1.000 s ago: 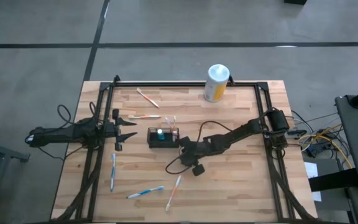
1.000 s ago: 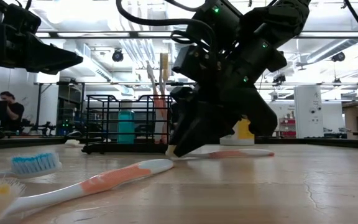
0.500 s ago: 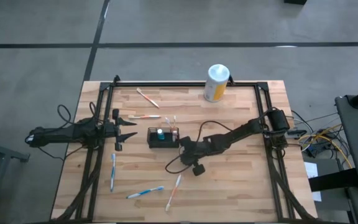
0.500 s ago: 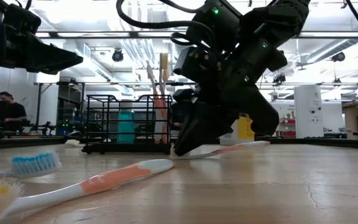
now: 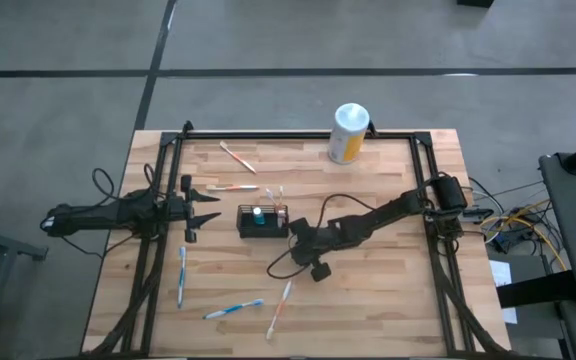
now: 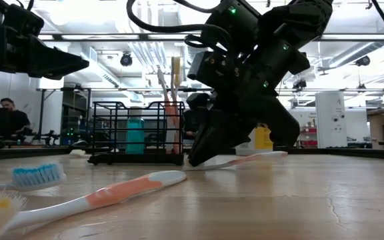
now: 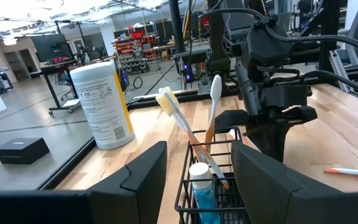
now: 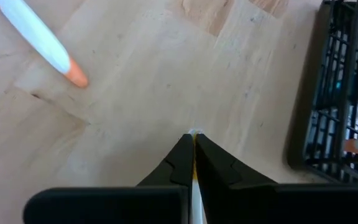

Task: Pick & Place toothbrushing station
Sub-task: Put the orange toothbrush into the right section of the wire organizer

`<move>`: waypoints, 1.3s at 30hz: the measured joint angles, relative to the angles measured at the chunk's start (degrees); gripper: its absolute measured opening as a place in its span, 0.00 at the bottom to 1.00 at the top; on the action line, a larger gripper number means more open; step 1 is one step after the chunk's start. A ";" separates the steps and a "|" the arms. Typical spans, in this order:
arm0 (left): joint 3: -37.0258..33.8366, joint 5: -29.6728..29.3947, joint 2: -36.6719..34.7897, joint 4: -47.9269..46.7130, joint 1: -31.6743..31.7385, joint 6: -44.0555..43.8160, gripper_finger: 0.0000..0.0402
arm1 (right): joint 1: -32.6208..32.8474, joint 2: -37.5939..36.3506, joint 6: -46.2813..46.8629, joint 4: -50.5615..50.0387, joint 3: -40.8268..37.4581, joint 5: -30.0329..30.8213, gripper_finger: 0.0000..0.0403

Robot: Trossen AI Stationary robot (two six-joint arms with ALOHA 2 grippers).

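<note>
Since the right tool (image 6: 202,157) has gone from part-spread a second ago to pressed together on a thin white and orange toothbrush (image 6: 249,159), the pick looks made and only the carry and drop into the basket (image 6: 136,132) remain, as I judge it. In the low view, nearest the camera, a white and orange brush (image 6: 105,195) and a blue-bristled brush (image 6: 37,175) lie loose on the surface (image 6: 299,200). Behind them the right tool leans down to the wood, its tips pinching one end of the toothbrush, whose far end has lifted slightly off the surface compared with a second ago. The right wrist view shows the two dark fingers (image 8: 180,163) closed with a pale sliver of handle between them, another brush end (image 8: 39,40) lying apart on the wood, and the basket wall close by at one side. Seen from above, the basket (image 5: 262,220) sits near the middle of the surface, just beside the right tool (image 5: 295,238) and between the two arms; it already holds two upright brushes (image 7: 191,134) and a white-capped blue bottle. The left tool (image 5: 208,197) hovers spread and empty on the basket's other side, unchanged over the second, aimed at the basket. Farther back, a canister (image 5: 349,132) stands at the surface's far edge, well apart from the work.
</note>
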 joint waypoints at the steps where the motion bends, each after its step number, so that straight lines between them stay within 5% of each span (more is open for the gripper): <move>1: -0.02 -0.02 0.00 0.02 0.00 0.00 0.46 | -0.02 -0.16 0.05 -0.04 -0.03 0.01 0.02; 23: 0.00 -0.04 0.26 -0.01 0.02 0.02 0.46 | -0.71 -8.84 6.06 20.37 -10.44 5.99 0.02; 39: 0.00 0.01 0.66 -0.01 0.02 0.02 0.46 | -4.88 -19.06 15.15 63.29 -24.84 6.16 0.02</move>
